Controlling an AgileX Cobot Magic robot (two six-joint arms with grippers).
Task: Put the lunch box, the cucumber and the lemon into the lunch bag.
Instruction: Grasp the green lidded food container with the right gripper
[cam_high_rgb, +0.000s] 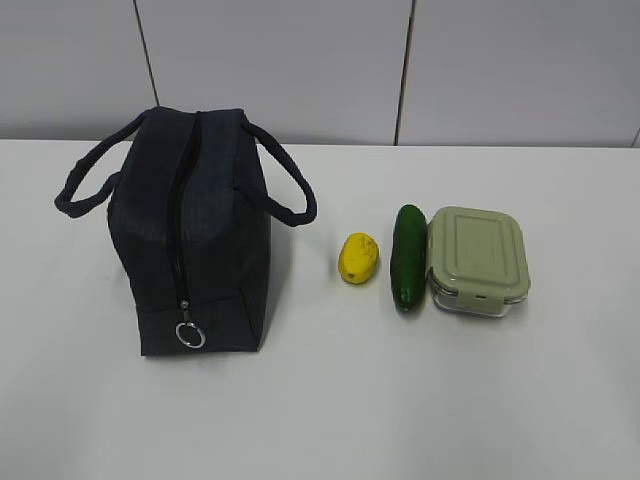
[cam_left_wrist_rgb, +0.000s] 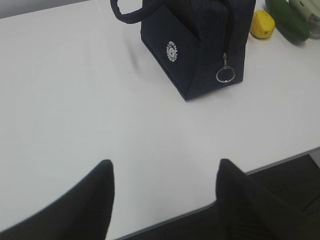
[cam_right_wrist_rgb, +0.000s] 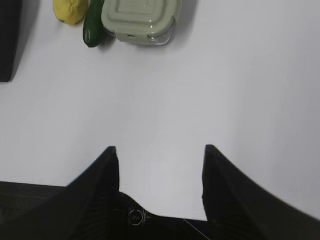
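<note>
- From the front, neither arm shows at all; only the white desk (cam_high_rgb: 320, 410) with the lunch bag (cam_high_rgb: 195, 235) left of centre and the food in a row to its right.
- The left wrist view gives what the front view hides: a small round white logo (cam_left_wrist_rgb: 172, 51) on the bag's side panel, plus the desk's near edge at the lower right of the frame.
- The bag stands upright, its long axis running from the back wall toward the viewer, zipper (cam_high_rgb: 181, 215) closed along the top and down the near end, ring pull (cam_high_rgb: 190, 335) hanging low there. Both handles droop outward.
- The lemon (cam_high_rgb: 358, 257) sits between bag and cucumber (cam_high_rgb: 408, 257), apart from both.
- The cucumber lies lengthwise front to back, just beside the lunch box (cam_high_rgb: 478, 260); whether they touch I cannot tell.
- The lunch box sits flat, green lid on.
- The left gripper (cam_left_wrist_rgb: 165, 172) hangs above bare desk at the bottom of its frame, jaws spread wide, nothing between them, bag well ahead.
- The right gripper (cam_right_wrist_rgb: 160, 160) is likewise spread and empty, the box, cucumber and lemon at the upper left of its view.
</note>
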